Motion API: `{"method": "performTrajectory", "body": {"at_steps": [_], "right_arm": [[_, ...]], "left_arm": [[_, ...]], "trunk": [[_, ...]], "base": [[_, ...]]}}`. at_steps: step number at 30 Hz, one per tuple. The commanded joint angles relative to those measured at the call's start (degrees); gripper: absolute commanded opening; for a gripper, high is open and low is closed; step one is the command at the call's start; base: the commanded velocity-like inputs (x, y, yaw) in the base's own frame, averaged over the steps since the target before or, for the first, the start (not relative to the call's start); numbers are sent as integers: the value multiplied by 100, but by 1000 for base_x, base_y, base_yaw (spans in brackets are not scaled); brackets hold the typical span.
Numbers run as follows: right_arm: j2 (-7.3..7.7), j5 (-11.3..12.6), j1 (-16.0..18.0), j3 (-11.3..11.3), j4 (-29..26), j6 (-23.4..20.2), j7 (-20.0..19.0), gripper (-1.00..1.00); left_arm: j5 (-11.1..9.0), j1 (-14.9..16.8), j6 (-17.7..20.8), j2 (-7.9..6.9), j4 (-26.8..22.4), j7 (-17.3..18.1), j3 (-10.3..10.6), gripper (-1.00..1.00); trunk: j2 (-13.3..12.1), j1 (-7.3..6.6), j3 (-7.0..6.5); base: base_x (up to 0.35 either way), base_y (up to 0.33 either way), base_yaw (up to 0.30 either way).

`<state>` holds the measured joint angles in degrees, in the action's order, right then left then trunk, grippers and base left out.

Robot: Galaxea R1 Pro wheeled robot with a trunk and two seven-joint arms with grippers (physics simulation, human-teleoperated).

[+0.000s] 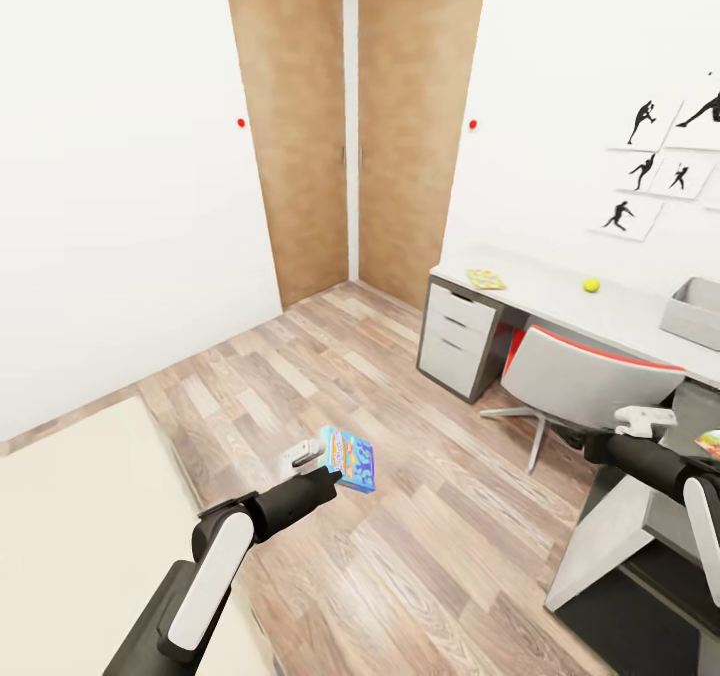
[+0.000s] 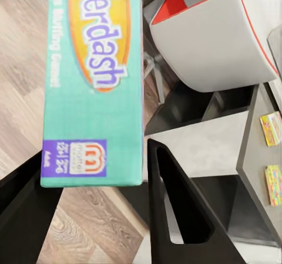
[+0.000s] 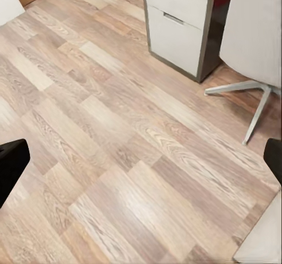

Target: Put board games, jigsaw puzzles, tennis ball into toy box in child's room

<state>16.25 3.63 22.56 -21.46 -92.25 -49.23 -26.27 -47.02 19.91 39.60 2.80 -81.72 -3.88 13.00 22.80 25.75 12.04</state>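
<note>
Your left claw [image 2: 100,211] was clamped on the flat teal-blue cardboard game box [image 1: 349,458], held above the wood floor. Your right claw [image 1: 645,419] was spread wide, empty. You needed to carry it level toward the shallow light-grey toy bin [image 1: 695,313] on the long white desk [image 1: 560,301], clearing the grey-and-red chair [image 1: 585,381].

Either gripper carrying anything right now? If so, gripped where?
Left gripper holds a teal-blue board game, fingers clamped on the box's short end by the purple label. Right gripper is open, empty.
</note>
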Motion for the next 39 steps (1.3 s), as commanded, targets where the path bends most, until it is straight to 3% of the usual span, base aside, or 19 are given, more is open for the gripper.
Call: {"method": "performTrajectory", "body": {"at_steps": [1,39], "right_arm": [[1,36,6,-6,-3,-39,-1,100],[0,32,3,19,-3,-34,-1,100]], "left_arm": [[-61,4,21,1,-6,-43,-1,-100],[-61,4,29,1,-10,-35,-8,-100]], "trunk": [[12,3,12],[12,3,12]], "base": [[0,0,-265],[0,0,-280]]}}
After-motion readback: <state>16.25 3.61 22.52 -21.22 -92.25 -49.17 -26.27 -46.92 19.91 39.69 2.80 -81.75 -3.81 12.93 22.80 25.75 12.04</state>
